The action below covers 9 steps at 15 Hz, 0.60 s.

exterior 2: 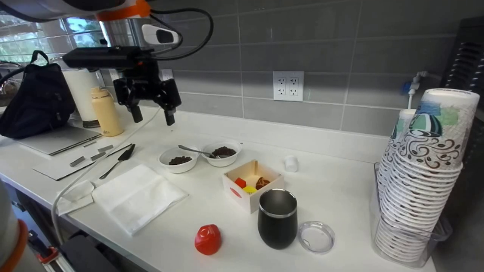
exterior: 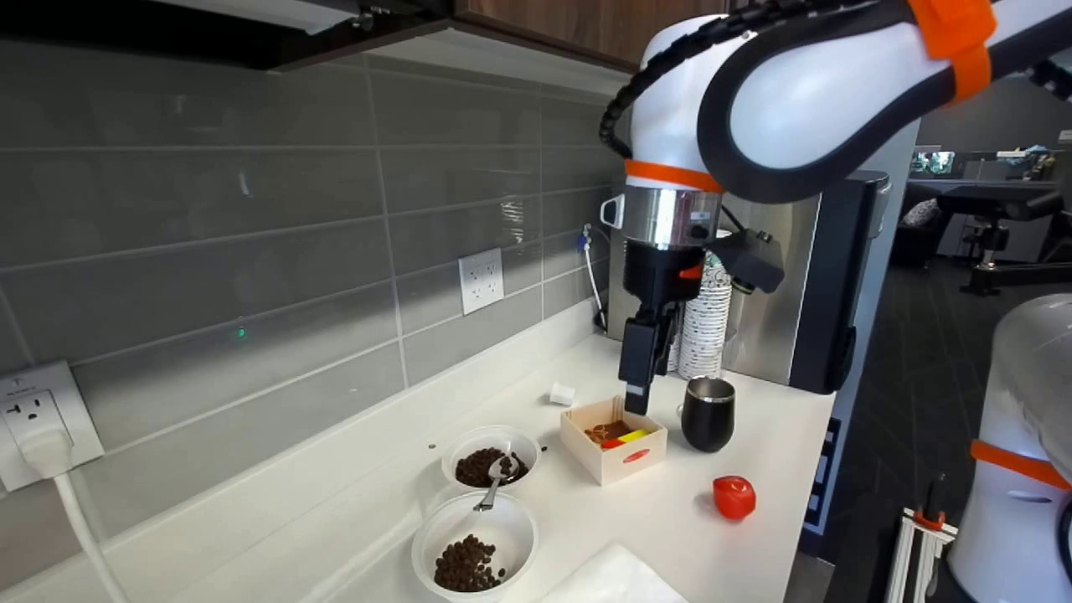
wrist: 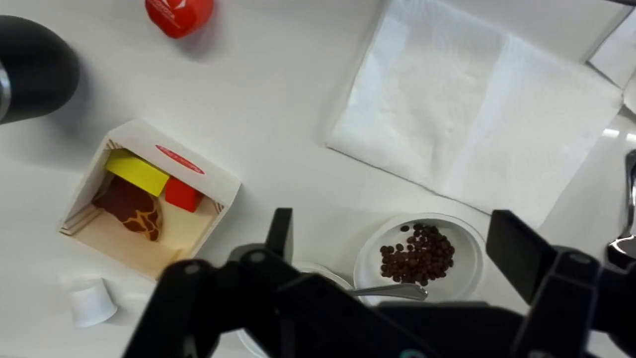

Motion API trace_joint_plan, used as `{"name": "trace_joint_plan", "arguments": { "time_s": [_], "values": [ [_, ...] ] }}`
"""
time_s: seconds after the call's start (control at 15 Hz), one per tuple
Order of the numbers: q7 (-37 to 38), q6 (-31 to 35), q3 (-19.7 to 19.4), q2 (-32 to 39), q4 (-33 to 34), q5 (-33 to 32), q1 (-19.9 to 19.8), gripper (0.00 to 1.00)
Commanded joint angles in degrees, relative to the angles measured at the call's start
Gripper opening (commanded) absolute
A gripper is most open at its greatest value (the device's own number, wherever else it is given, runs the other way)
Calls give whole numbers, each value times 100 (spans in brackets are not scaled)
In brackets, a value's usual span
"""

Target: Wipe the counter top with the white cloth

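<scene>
Surface (exterior 2: 332,189): long off-white slab, smooth, matte, along a grey tiled wall (exterior 2: 211,56). White cloth (exterior 2: 140,196): thin, soft, roughly square, faintly creased, lying flat on the surface between the bowls and the edge away from the wall. Bowls (exterior: 513,536): white, round, dark brown pellets (wrist: 420,256) in each. Spoon (exterior: 502,469): shiny metal, head in one bowl, handle reaching over the other. Box (wrist: 211,181): pale wood, square, open-topped. Tumbler (exterior 2: 278,226): black, rounded, steel rim. Lid (exterior 2: 317,237) beside it: clear, round. Red thing (exterior 2: 208,239): glossy, faceted. Small white cup (exterior 2: 291,163): tapered, on its side or upright, can't tell. Paper cups (exterior 2: 416,196): printed, ribbed by their stacked rims.

Gripper (exterior 2: 153,117): black, raised above the surface, fingers spread wide, holding nothing.

Cloth (exterior: 615,578) runs off the bottom of the frame in an exterior view. In the wrist view the gripper covers most of one bowl, the tumbler is cut off at the side; can't tell if cloth and nearer bowl touch. Print on the red thing hard to read.

Counts: cloth 1, bowls 2, spoon 1, box 1 with 3 pieces visible (yellow block (wrist: 136,171), red block (wrist: 182,194), brown piece (wrist: 129,204) with yellow veining), tumbler 1, lid 1, red thing 1, small white cup 1, cup stacks 2. Pellets and single cups: too overlapped to count.
</scene>
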Motion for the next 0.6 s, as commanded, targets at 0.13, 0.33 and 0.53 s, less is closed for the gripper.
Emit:
{"name": "trace_joint_plan", "arguments": {
  "time_s": [0.13, 0.33, 0.53],
  "values": [
    [1077, 1510, 635, 879, -41, 652, 455, 100],
    [1335, 1998, 895, 1441, -39, 917, 772, 100],
    [1312, 2281, 945, 1946, -43, 1227, 1106, 100]
  ]
}}
